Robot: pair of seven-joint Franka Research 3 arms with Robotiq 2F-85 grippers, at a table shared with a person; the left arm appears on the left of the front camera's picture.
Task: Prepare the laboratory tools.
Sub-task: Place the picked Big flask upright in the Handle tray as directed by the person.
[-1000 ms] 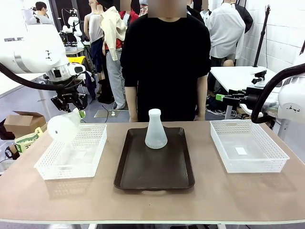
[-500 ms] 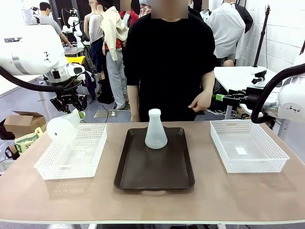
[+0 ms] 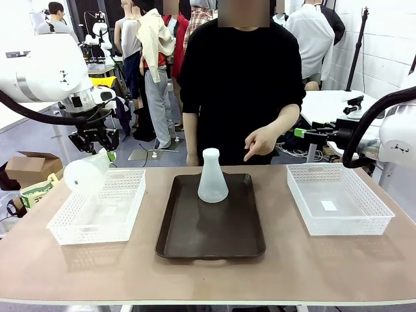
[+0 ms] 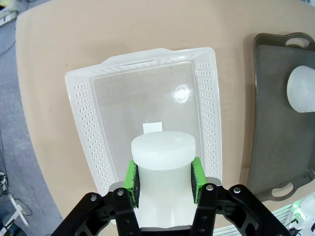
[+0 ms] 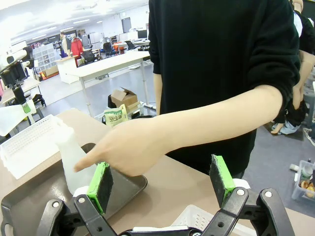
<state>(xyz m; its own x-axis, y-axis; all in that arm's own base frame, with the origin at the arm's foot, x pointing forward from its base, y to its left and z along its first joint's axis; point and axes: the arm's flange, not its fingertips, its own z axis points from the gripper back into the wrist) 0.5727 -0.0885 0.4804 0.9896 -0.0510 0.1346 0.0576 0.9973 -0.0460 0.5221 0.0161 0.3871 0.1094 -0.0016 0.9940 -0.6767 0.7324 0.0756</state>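
A frosted white conical flask hangs tilted over the left white basket, and my left gripper is shut on its neck. From the left wrist, the green pads clamp that flask above the basket. The second flask stands upright at the far end of the dark brown tray. My right gripper hovers open beyond the table's right far corner; its own view shows it wide open, holding nothing.
The person's hand points over the table's far edge, just right of the tray flask, and crosses close in front of my right gripper as a forearm. A second white basket sits at the right.
The person's hand has risen from their side and come forward toward the tray flask. Both arms and the held flask have stayed in place.
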